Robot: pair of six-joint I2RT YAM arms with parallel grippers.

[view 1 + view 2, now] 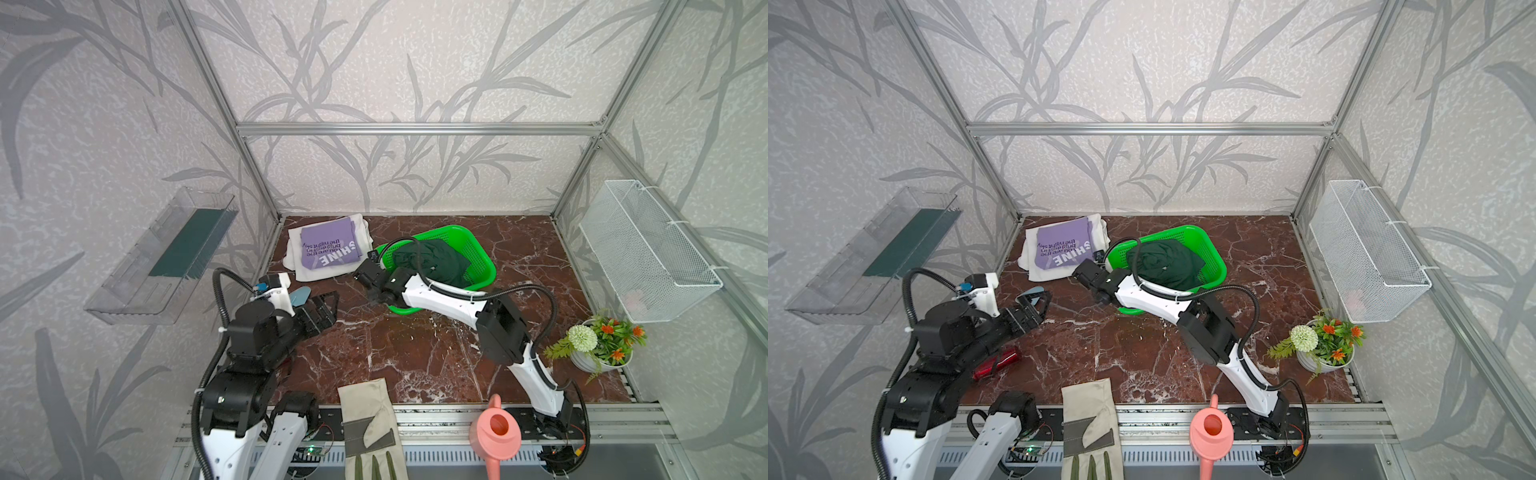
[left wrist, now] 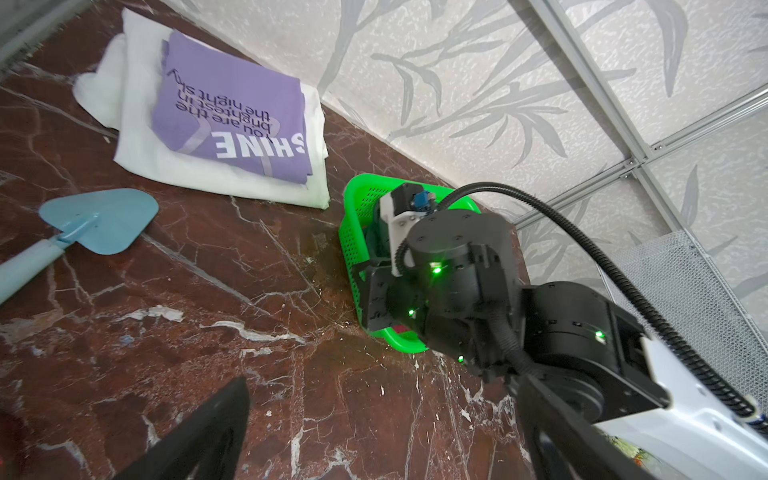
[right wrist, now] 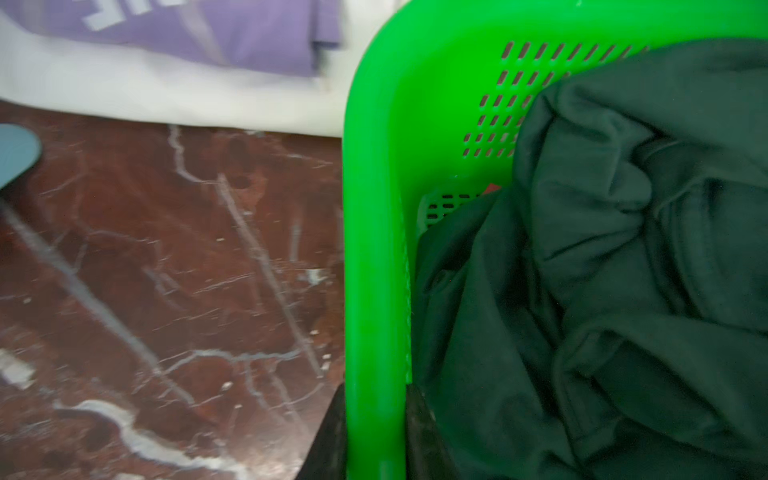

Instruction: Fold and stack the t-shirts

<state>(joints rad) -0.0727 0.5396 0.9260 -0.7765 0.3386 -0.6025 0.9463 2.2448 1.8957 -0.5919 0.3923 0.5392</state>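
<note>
Right wrist view: my right pincer (image 3: 374,399) pinches the near-left wall of the green basket (image 3: 370,187), one finger inside, one outside, likely to steady or drag it. Inside lies the crumpled dark green shirt (image 3: 602,270); far left, the lilac shirt (image 3: 249,37) sits stacked on the white shirt (image 3: 124,95).

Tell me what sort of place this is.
Probably a staged robot test cell: an aluminium frame with wallpapered panels encloses a marble-look tabletop, two robot arms are mounted at its front, and props like a green basket and pink watering can stand about.
</note>
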